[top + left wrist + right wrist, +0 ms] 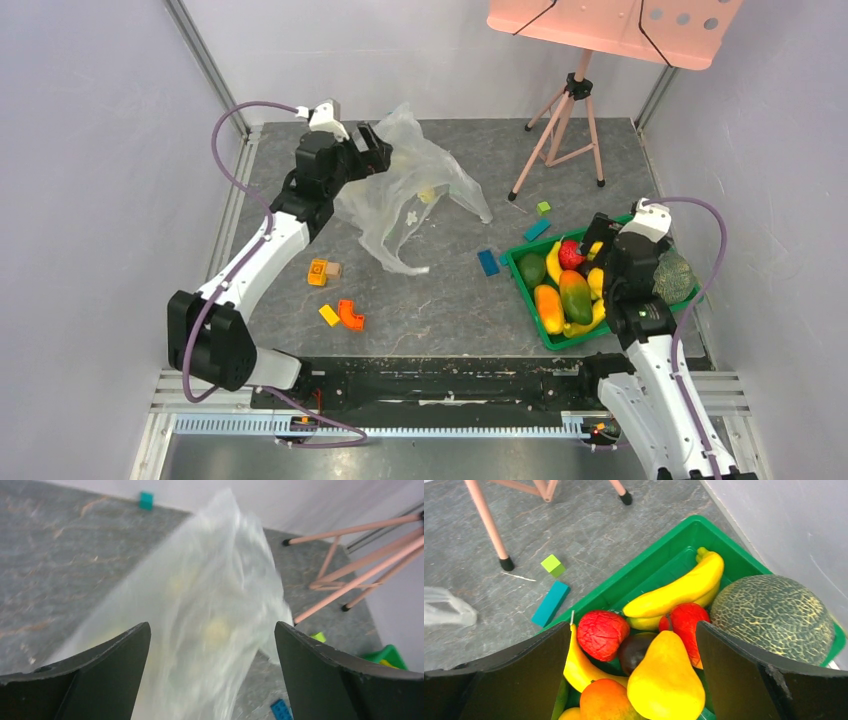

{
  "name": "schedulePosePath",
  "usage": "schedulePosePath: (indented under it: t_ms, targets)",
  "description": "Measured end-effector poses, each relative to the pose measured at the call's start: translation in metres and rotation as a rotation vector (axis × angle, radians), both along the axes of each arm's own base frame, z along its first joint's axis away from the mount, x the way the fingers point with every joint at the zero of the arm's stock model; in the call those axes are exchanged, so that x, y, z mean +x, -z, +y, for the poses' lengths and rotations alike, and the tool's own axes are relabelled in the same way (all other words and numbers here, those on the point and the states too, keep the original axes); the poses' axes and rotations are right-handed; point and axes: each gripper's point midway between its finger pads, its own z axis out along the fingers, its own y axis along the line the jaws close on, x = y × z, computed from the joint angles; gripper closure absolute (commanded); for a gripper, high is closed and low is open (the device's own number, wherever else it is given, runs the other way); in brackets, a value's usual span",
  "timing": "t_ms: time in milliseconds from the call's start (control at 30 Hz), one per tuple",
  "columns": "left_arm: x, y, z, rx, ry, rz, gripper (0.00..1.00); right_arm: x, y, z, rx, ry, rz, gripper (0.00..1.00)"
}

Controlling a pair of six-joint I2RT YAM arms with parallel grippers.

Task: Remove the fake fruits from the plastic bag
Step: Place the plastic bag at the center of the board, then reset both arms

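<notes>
Bag [410, 185] is sagging inside wide-open left gripper [211, 625], unheld; pinching its far fold high is advisable. Right gripper [633, 625] is gaping, empty.

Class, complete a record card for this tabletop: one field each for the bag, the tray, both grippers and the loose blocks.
Bag: transparent crinkly plastic bag, left of centre; a yellowish shape inside, unclear what
Tray: rigid green plastic tray, right side, holding glossy plastic toy fruits, including a curved yellow banana
Left gripper: open, a finger each side of the bag
Right gripper: open, above the tray
Loose blocks: small orange and yellow blocks on the bag's near side; blue blocks between bag and tray
</notes>
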Motion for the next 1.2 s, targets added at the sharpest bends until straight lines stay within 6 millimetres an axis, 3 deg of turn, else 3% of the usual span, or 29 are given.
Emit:
schedulePosePath:
  t_ms: [200,367,467,567,633,733,967,1200]
  targets:
    - [-0.018,0.041,0.022,0.063,-0.099,0.146,0.0,0.007,0.004,0.024,0.044,-0.14,-0.04,0.02]
    - [-0.036,0.049,0.039,0.135,-0.216,0.231,0.0,0.009,0.021,0.05,0.089,-0.281,-0.073,0.02]
    - [-0.054,0.041,0.028,0.173,-0.225,0.227,0.0,0.01,0.025,0.06,0.111,-0.335,-0.089,0.02]
    - [-0.084,0.027,0.005,0.171,-0.162,0.192,0.0,0.014,0.019,0.067,0.121,-0.372,-0.124,0.02]
    - [-0.104,0.025,0.001,0.162,-0.125,0.181,0.0,0.015,0.016,0.07,0.125,-0.386,-0.14,0.02]
    - [-0.126,0.033,0.014,0.155,-0.132,0.199,0.0,0.017,0.016,0.073,0.133,-0.399,-0.163,0.02]
    - [-0.166,0.073,0.048,0.2,-0.165,0.257,0.0,0.013,0.035,0.078,0.164,-0.419,-0.164,0.02]
    - [-0.18,0.084,0.066,0.207,-0.206,0.246,0.0,0.014,0.032,0.08,0.174,-0.423,-0.184,0.02]
